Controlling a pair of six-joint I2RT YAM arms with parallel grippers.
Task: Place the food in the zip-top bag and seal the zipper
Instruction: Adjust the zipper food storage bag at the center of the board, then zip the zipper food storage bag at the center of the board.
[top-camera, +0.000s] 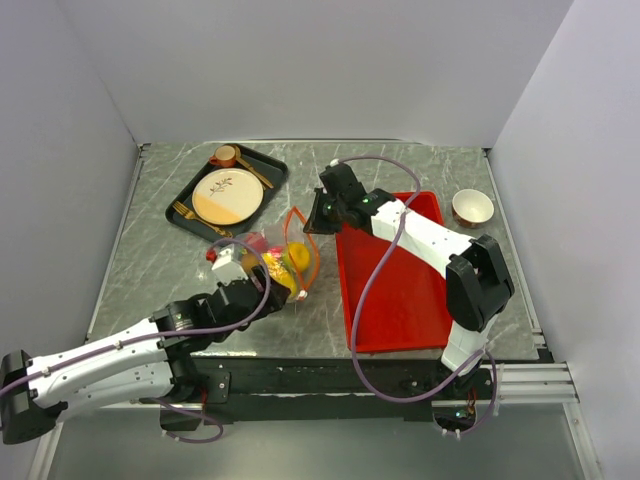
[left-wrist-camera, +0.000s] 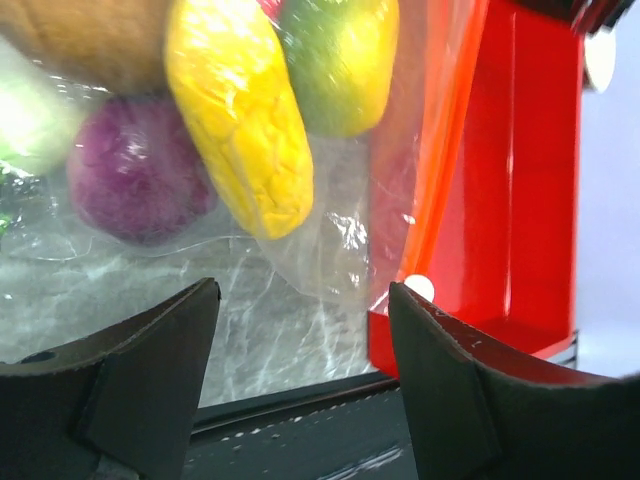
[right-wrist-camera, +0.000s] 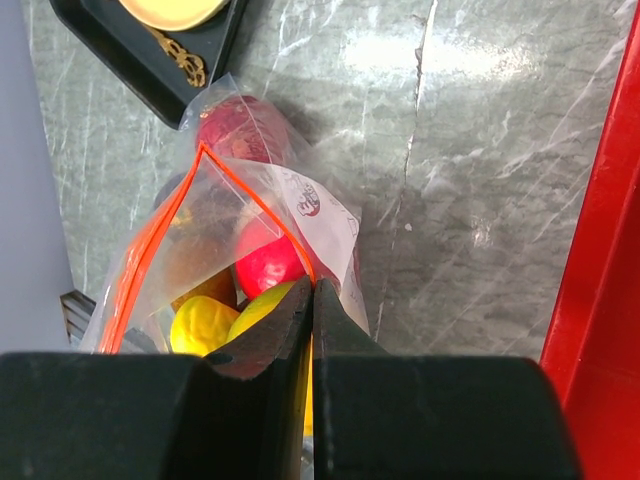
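The clear zip-top bag (top-camera: 262, 252) lies on the marble table left of the red tray, its mouth open, with the food inside. The left wrist view shows a yellow corn piece (left-wrist-camera: 245, 120), a purple piece (left-wrist-camera: 130, 170) and a green-yellow fruit (left-wrist-camera: 340, 60) through the plastic. The right wrist view shows a red fruit (right-wrist-camera: 262, 262), a yellow piece (right-wrist-camera: 200, 325) and a maroon one (right-wrist-camera: 238, 125). My right gripper (top-camera: 311, 226) (right-wrist-camera: 313, 288) is shut on the orange zipper strip (right-wrist-camera: 150, 240) and holds it up. My left gripper (top-camera: 280, 290) (left-wrist-camera: 300, 300) is open and empty near the bag's near end, by the zipper's white tab (left-wrist-camera: 420, 288).
The red tray (top-camera: 400, 290) (left-wrist-camera: 520, 180) lies right of the bag, its near corner close to my left gripper. A black tray (top-camera: 185, 195) at the back left holds a patterned plate (top-camera: 228, 193), gold cutlery and a copper cup (top-camera: 224, 155). A small bowl (top-camera: 472, 207) stands at the back right.
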